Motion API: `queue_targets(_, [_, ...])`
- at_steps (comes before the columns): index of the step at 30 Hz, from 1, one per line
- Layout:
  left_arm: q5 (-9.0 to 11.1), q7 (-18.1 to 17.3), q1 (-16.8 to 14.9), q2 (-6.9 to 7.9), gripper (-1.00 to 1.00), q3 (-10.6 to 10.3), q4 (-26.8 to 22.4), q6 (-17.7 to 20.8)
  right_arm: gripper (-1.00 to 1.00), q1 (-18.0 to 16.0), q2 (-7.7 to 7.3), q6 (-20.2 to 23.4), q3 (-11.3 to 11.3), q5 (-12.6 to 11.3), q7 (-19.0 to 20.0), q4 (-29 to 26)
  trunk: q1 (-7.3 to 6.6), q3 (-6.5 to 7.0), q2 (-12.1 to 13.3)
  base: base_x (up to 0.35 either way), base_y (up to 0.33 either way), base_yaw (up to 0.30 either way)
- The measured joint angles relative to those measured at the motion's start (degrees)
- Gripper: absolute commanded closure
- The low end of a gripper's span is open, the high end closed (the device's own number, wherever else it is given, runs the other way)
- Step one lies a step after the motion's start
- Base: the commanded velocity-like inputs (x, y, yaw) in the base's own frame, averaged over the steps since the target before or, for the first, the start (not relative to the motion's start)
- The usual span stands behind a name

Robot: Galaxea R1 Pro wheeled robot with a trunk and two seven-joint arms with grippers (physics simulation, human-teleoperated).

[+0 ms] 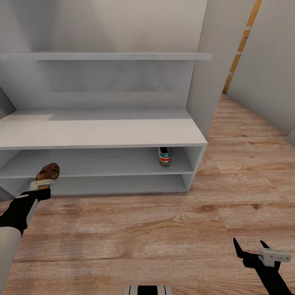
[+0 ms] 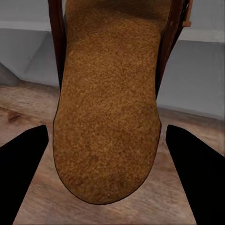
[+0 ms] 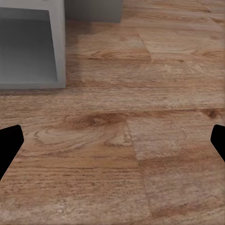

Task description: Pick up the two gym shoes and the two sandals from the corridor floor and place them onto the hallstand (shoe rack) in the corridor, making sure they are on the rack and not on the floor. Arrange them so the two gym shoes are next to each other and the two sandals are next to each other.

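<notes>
2 shelf compartments: the hallstand (image 1: 102, 133) has a flat top and 2 long open compartments stacked under it; its right end wall stands just beside a tall grey panel (image 1: 205, 69).
Open room: bare corridor floor (image 1: 164, 229) runs from the hallstand's front edge toward the robot and on past its right end, between grey walls.
Wall shelf: 1 thin floating shelf (image 1: 106, 56) hangs well above the hallstand top.
Gym shoe: 1 gym shoe (image 1: 164, 156) stands in the upper compartment near the right end, heel facing out.
Sandal: 1 sandal (image 1: 48, 172) is off the floor at the front edge of the upper compartment, toward its left end; the left wrist view shows its tan footbed (image 2: 110, 108) between the dark fingers.
Left gripper: the left gripper (image 1: 41, 184) pinches the sandal, which sticks out beyond the fingertips toward the hallstand.
Right gripper: the right gripper (image 1: 250, 250) hangs low over bare floor with fingers spread and nothing between them, well apart from the hallstand.
</notes>
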Motion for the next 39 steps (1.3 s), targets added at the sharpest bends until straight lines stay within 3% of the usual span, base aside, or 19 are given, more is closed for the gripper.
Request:
queue_targets(6, [0.0, -5.3, -0.1, 0.15, 1.00, 0.0, 0.3, 0.0, -1.00, 0.0, 0.00, 0.0, 0.0, 0.0, 0.0, 0.0, 0.00, 0.00, 0.0, 0.000, 0.000, 0.000])
queue_targets(18, [-0.1, -8.0, -0.1, 1.54, 1.00, 0.1, 1.4, -0.2, -1.00, 0.0, -0.04, 0.0, -0.1, 0.0, 0.0, 1.1, 0.00, 0.00, 0.0, 0.000, 0.000, 0.000])
queue_targets(30, [-0.1, -7.6, -0.1, 2.46, 1.00, 0.3, 1.6, -0.2, -1.00, -0.1, -0.08, 0.0, -0.1, 0.0, 0.0, 1.7, 0.00, 0.00, 0.0, 0.000, 0.000, 0.000])
queue_targets(39, [-0.2, -3.3, -0.1, 2.66, 1.00, 0.5, 1.7, 0.0, -1.00, -0.1, -0.09, 0.0, -0.1, 0.0, 0.0, 1.8, 0.00, 0.00, 0.0, 0.000, 0.000, 0.000])
